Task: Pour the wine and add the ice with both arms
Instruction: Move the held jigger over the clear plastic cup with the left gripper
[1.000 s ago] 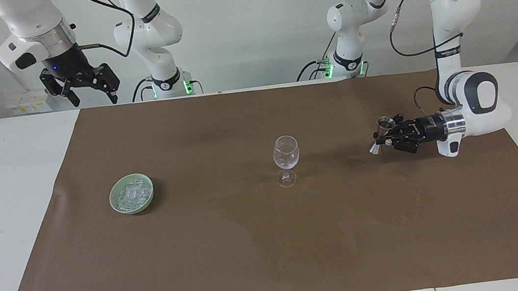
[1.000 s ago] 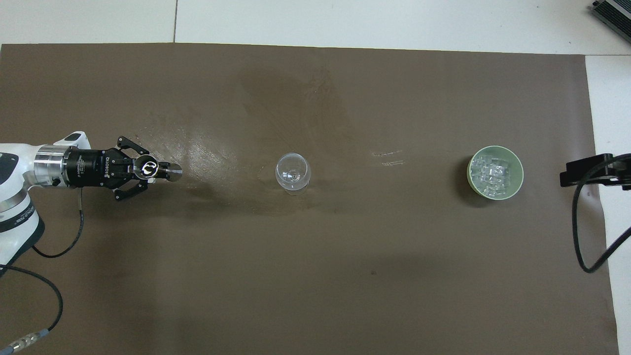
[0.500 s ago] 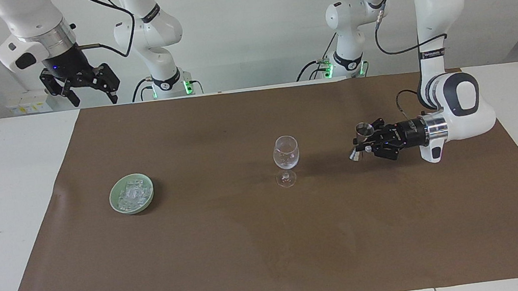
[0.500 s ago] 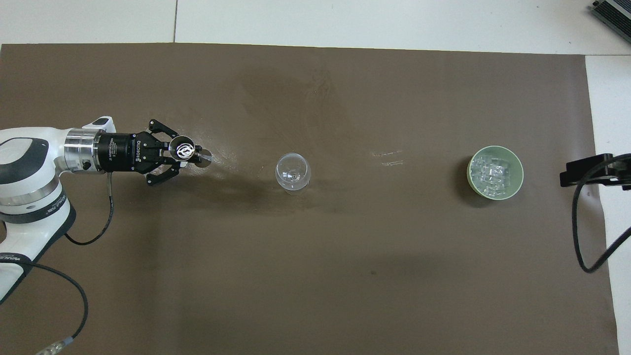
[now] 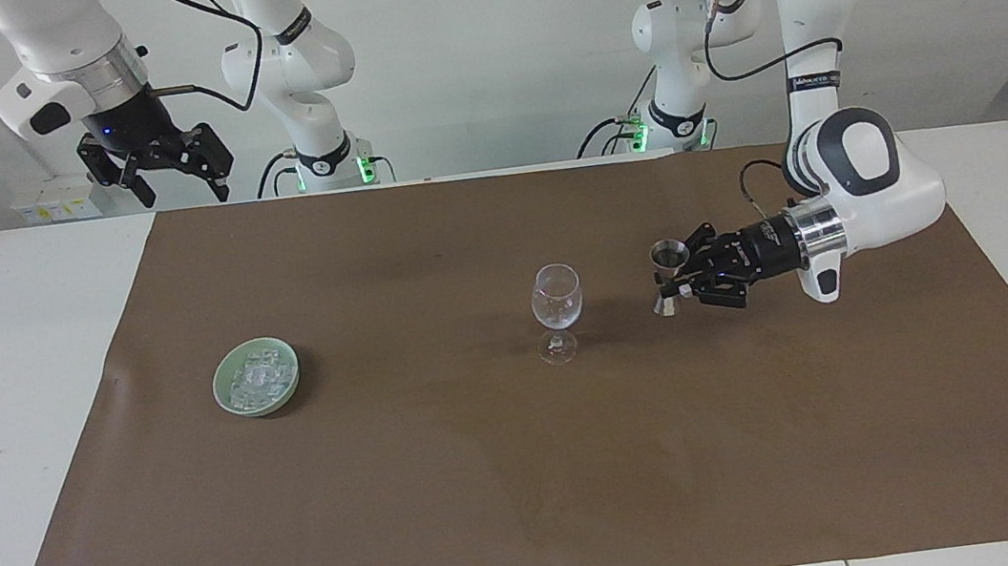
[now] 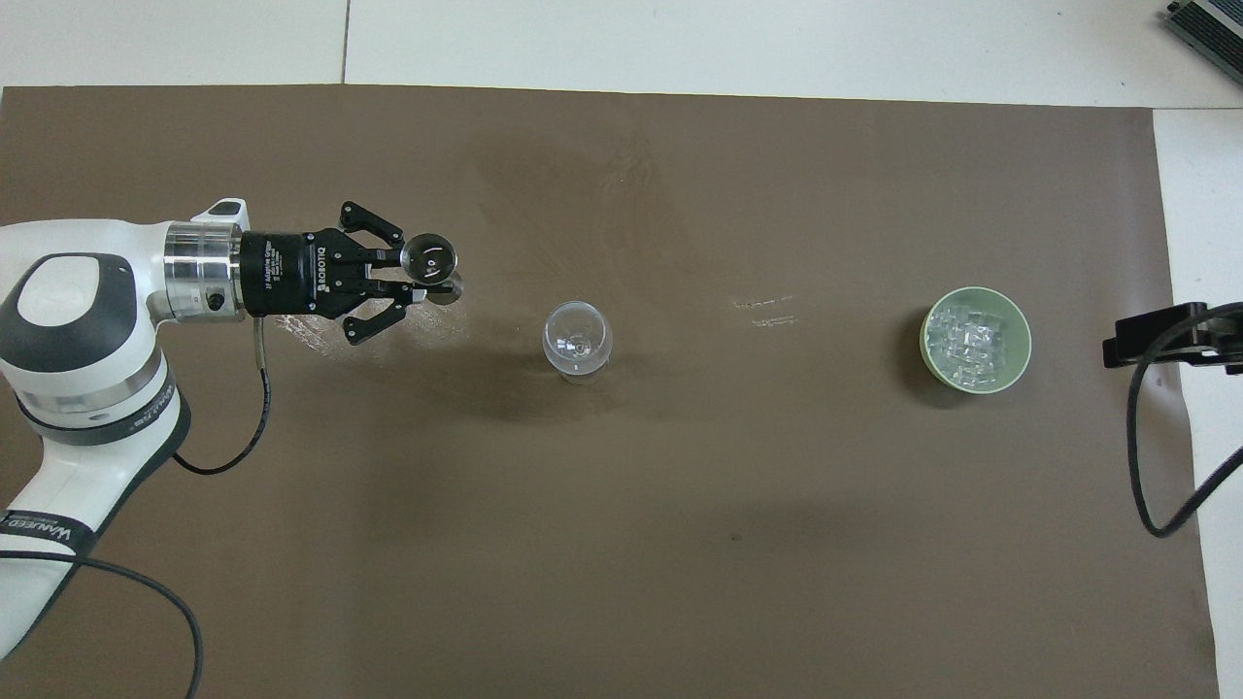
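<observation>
A clear stemmed glass (image 5: 556, 301) (image 6: 577, 338) stands upright in the middle of the brown mat. My left gripper (image 5: 679, 282) (image 6: 415, 277) is shut on a small metal jigger (image 5: 671, 268) (image 6: 430, 259), held upright well above the mat beside the glass, toward the left arm's end. Whether the jigger holds wine I cannot tell. Ice (image 5: 257, 373) (image 6: 974, 340) fills a pale green bowl (image 5: 220, 391) (image 6: 925, 342) toward the right arm's end. My right gripper (image 5: 181, 192) waits open and empty, high over the mat's end beyond the bowl.
The brown mat (image 5: 489, 477) (image 6: 680, 544) covers most of the white table (image 5: 9, 401). A shiny wet-looking smear (image 6: 320, 330) marks the mat under the left arm. The right arm's black cable (image 6: 1146, 466) hangs over the mat's end by the bowl.
The left arm has carried the jigger along the mat toward the glass, closing much of the gap. The right arm, glass and bowl have not moved.
</observation>
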Available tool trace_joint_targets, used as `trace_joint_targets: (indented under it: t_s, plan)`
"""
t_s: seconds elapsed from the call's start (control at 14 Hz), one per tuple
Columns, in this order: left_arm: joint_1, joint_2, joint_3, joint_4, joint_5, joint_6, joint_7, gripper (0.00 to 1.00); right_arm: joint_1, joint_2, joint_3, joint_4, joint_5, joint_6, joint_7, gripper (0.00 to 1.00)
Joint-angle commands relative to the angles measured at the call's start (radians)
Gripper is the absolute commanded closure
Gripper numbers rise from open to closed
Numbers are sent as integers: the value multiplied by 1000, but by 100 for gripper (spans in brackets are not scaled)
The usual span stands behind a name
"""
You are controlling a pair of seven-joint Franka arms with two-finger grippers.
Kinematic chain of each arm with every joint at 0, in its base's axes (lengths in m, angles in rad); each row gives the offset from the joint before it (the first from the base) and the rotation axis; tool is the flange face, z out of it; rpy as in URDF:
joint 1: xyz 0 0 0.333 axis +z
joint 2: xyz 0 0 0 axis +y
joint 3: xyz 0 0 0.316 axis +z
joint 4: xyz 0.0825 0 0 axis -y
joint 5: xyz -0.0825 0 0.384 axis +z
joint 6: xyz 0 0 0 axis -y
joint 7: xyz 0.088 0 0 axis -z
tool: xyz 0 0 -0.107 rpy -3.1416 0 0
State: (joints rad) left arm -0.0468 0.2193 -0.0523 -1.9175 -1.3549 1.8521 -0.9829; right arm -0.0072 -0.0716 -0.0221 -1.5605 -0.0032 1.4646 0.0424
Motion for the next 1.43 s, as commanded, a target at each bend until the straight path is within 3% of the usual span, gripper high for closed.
trace_joint_targets:
  t_s: [0.0,0.14,0.57,1.36]
  plan:
    - [-50,-57,17,-41,0,71,-23,100,-5,-17,5,-21,-1,7,-4,0]
    - [-61,-64,17,-44,17,75,-22,100,-5,-17,5,-21,-1,7,-6,0]
    - [-154,-115,17,-44,258,206,-26,100,-5,-19,5,-21,-1,7,-6,0]
    - [-251,-126,19,-54,369,375,-184,100,-5,-19,5,-21,-1,7,-6,0]
